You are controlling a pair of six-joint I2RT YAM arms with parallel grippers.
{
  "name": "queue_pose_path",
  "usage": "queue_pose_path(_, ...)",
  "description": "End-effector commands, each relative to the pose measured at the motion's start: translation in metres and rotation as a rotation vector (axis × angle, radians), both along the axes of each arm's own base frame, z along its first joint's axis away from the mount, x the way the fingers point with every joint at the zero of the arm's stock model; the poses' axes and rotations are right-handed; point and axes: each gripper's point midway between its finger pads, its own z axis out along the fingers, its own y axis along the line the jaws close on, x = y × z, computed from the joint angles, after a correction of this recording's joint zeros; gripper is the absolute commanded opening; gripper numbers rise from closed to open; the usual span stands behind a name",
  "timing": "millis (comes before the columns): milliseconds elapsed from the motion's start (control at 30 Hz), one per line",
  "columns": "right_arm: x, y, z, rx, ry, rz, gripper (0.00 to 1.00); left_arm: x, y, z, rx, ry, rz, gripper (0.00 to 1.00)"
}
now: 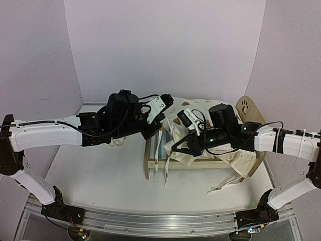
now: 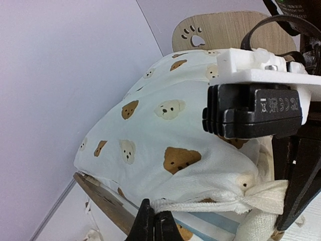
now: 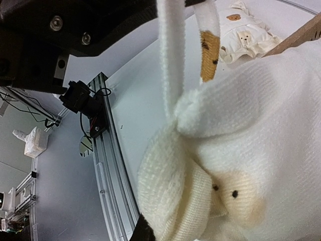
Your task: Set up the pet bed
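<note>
The pet bed is a light-wood frame with a paw-print headboard on the right and blue-and-white striped fabric. The cream bear-print cushion lies heaped over it, hanging off the front right. My left gripper is at the bed's left end, shut on one of the cushion's ties. My right gripper is at the cushion's front left edge, shut on the knotted cloth of its ties. Only one dark fingertip shows under the fabric. The headboard also shows in the left wrist view.
The small bear-print pillow lies on the table left of the bed, under my left arm. Loose ties trail off the bed's front right. An aluminium rail runs along the near edge. Walls close in on three sides.
</note>
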Motion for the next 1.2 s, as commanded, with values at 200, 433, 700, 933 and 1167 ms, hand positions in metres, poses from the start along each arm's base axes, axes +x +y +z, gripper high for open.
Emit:
queue_pose_path(200, -0.012, -0.004, -0.012, -0.032, 0.063, 0.025, 0.0, 0.043, 0.014, 0.076, 0.022, -0.244, 0.181, 0.0)
queue_pose_path(433, -0.011, -0.002, -0.019, -0.038, 0.082, 0.029, 0.0, 0.05, 0.005, 0.097, 0.047, -0.317, 0.185, 0.0)
queue_pose_path(700, -0.008, -0.001, -0.021, -0.043, 0.093, 0.026, 0.0, 0.052, -0.002, 0.091, 0.086, -0.32, 0.155, 0.0)
queue_pose_path(933, -0.008, -0.002, -0.028, -0.052, 0.113, 0.029, 0.0, 0.055, -0.007, 0.096, 0.109, -0.355, 0.126, 0.0)
queue_pose_path(1167, -0.006, -0.003, -0.029, -0.052, 0.117, 0.019, 0.0, 0.054, -0.011, 0.113, 0.113, -0.386, 0.076, 0.0)
